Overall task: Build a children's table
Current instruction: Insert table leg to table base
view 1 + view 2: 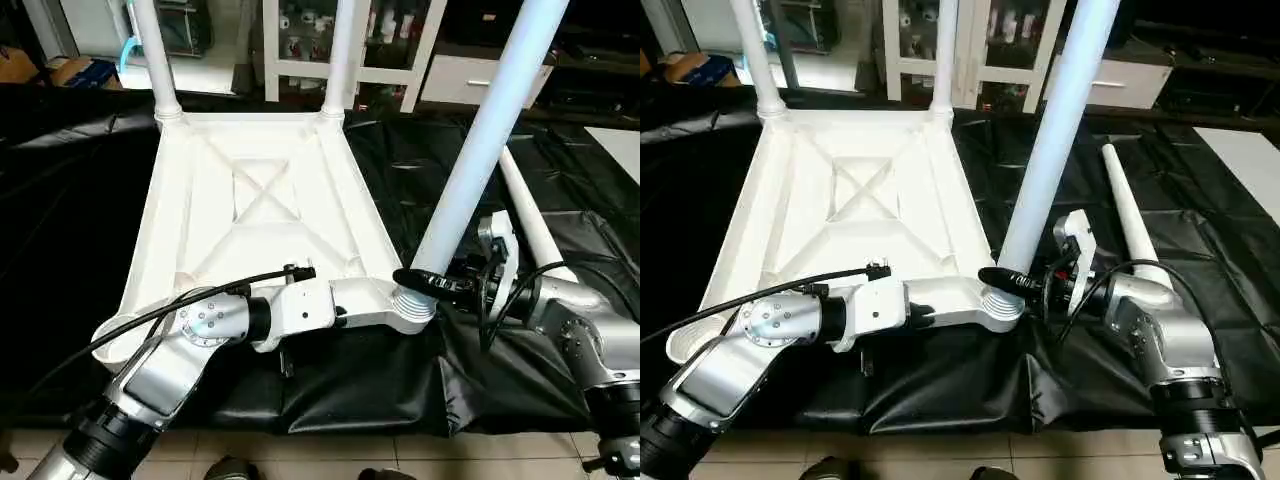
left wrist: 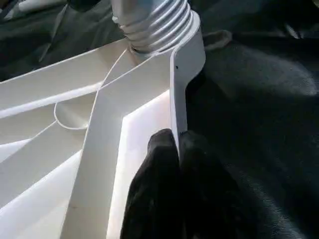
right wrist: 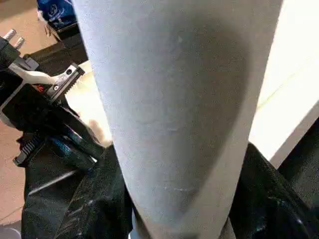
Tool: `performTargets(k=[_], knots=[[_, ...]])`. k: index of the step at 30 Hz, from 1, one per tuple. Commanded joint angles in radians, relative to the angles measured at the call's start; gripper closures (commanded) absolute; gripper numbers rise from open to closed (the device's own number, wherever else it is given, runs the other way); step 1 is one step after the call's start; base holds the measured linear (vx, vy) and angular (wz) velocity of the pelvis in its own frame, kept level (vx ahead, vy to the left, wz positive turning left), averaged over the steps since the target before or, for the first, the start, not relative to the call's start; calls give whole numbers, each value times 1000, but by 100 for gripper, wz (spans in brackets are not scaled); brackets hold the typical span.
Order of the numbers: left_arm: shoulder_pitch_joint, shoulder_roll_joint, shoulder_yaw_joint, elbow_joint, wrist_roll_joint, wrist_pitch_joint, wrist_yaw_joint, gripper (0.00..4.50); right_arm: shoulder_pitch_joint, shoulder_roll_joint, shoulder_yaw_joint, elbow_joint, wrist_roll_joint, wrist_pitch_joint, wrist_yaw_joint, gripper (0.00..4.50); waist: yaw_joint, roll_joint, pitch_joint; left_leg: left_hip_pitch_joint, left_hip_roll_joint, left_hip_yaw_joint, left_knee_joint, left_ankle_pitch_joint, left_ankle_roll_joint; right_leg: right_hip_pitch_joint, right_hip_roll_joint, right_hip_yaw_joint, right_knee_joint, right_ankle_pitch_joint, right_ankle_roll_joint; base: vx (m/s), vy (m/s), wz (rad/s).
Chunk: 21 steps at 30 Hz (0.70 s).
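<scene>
Left gripper (image 2: pixel 174 164) pinched on tabletop (image 1: pixel 250 190) rim; right gripper (image 1: pixel 425 282) clasping leg (image 1: pixel 480 150) base.

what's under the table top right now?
The table top lies ribs-up on a black sheet that spreads past its edges. What lies directly beneath it is covered; so is whatever the sheet lies on.

text: none legible | labels: none | numbers: none
</scene>
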Motion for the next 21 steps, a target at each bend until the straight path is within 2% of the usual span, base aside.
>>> performTargets(k=[1, 3, 6, 10, 12, 13, 14, 15, 16, 17, 18, 19, 20, 21], knots=[[14, 13, -60, 37, 33, -12, -21, 450, 14, -1, -62, 11, 88, 99, -17, 257, -11, -5, -56, 43, 16, -22, -83, -476, -37, 4, -13, 3, -90, -581, -98, 0, 0, 0], [14, 13, -65, 41, 40, -17, -20, 450, 18, 2, -65, 7, 89, 111, -29, 257, -13, -6, -55, 43, 15, -25, -84, -492, -42, 4, -13, 0, -92, -599, -92, 0, 0, 0], [12, 14, -74, 55, 65, -27, -9, 450, 29, 24, -65, 13, 75, 120, -80, 257, -17, -7, -51, 49, 13, -28, -82, -530, -50, -4, -16, -4, -103, -662, -74, 0, 0, 0], [4, 13, -75, 74, 84, -35, 6, 450, 32, 69, -84, 40, 57, 110, -154, 257, -31, -4, -45, 60, 10, -41, -82, -620, -67, -7, -13, -24, -120, -734, -53, 0, 0, 0], [1, 12, -75, 78, 86, -36, 10, 450, 33, 83, -91, 44, 57, 112, -180, 257, -40, 2, -41, 68, 10, -46, -82, -664, -73, -6, -15, -41, -130, -748, -53, 0, 0, 0], [-4, 10, -77, 89, 95, -39, 19, 450, 41, 109, -90, 50, 37, 89, -221, 257, -47, 6, -39, 62, 14, -56, -90, -691, -82, 8, -18, -55, -129, -744, -51, 0, 0, 0], [-4, 10, -77, 90, 96, -39, 19, 450, 41, 110, -90, 50, 36, 89, -222, 257, -55, 13, -36, 60, 18, -63, -102, -739, -94, 16, -14, -67, -129, -717, -56, 0, 0, 0], [-8, 8, -78, 99, 103, -43, 25, 450, 47, 127, -87, 61, 16, 58, -248, 257, -57, 28, -28, 62, 28, -70, -126, -833, -111, 26, -2, -89, -121, -664, -69, 0, 0, 0], [-8, 6, -78, 104, 109, -45, 25, 450, 53, 132, -73, 67, -12, 21, -258, 257, -52, 33, -29, 33, 46, -66, -169, -889, -118, 69, 7, -92, -55, -535, -96, -54, 4, 0], [-9, 6, -78, 106, 111, -47, 25, 450, 58, 133, -59, 70, -33, -4, -260, 257, -38, 38, -21, 7, 59, -49, -209, -929, -122, 92, 19, -96, 10, -464, -113, -54, 4, 0], [-9, 6, -78, 107, 112, -47, 25, 450, 59, 133, -57, 70, -36, -9, -260, 257, -5, 43, -19, -36, 67, -22, -247, -967, -126, 121, 28, -98, 110, -371, -120, -94, -20, 18], [-13, 5, -82, 113, 122, -50, 23, 450, 72, 140, -24, 74, -84, -82, -261, 257, 47, 22, -31, -24, 49, 49, -245, -863, -100, 103, 36, -61, 147, -362, -101, 8, -131, 25], [-16, 5, -83, 117, 124, -51, 23, 450, 73, 150, -24, 76, -86, -97, -263, 257, 22, -81, -30, 129, -7, 16, 25, -514, -82, -73, -47, -6, -117, -1006, 29, 8, -131, 25], [-18, 5, -84, 120, 126, -51, 24, 450, 74, 157, -25, 77, -89, -114, -266, 257, 18, -42, -23, 147, -23, -41, 116, -306, -45, -109, -143, 46, -182, -1217, 0, 72, -140, 1]])
